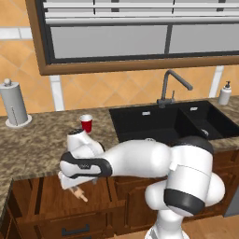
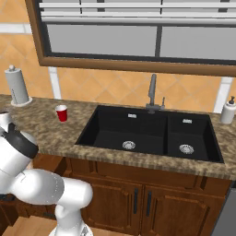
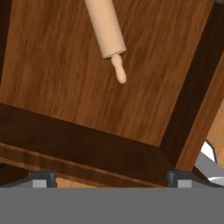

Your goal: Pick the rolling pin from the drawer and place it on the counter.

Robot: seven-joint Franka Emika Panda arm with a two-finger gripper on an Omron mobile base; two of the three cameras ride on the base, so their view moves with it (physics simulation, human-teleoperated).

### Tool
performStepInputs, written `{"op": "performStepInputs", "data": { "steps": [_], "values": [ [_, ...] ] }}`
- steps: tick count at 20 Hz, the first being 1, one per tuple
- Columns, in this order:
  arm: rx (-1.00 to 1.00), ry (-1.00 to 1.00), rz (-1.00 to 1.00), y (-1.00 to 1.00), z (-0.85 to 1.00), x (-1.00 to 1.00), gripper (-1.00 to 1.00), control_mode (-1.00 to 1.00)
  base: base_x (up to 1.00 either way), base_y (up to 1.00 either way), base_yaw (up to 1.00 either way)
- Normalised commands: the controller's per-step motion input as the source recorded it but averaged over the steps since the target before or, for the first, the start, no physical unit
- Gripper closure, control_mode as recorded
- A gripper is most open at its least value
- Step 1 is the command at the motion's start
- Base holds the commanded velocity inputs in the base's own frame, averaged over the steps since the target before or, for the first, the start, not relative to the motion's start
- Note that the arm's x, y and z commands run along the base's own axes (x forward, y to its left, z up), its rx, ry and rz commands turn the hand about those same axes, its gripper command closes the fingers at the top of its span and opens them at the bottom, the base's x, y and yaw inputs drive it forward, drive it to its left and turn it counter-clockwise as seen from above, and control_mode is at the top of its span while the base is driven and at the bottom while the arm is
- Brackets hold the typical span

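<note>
drawer point(image 1: 44, 198) open, so that's done | pin point(image 3: 105, 30) lying inside, ungrabbed | we're hovering the tool point(image 3: 109, 177) over it, fingers spread, empty | lift + tabletop point(image 1: 42, 135) drop left

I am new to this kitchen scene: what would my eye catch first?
First the white arm, bent low over the open drawer under the counter. Next the rolling pin, lying in the drawer, one handle showing past the end effector. Then the black sink, with a red cup on its left.
</note>
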Motion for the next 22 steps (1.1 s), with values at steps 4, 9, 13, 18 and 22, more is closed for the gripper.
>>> {"op": "performStepInputs", "data": {
  "steps": [4,9,13,18,22],
  "values": [
    [-0.05,0.00,0.00,0.13,-0.32,0.09,-1.00,-1.00,0.00,0.00,0.00],
    [-0.04,0.00,0.00,0.03,-0.24,0.11,-1.00,-1.00,0.00,0.00,0.00],
    [-0.02,0.00,0.00,0.00,-0.23,0.04,-1.00,-1.00,0.00,0.00,0.00],
    [-0.01,0.00,0.00,0.00,-0.30,-0.08,-1.00,-1.00,0.00,0.00,0.00],
    [-0.01,0.03,0.00,0.00,-0.38,-0.23,-1.00,-1.00,0.00,0.00,0.00]
  ]
}}
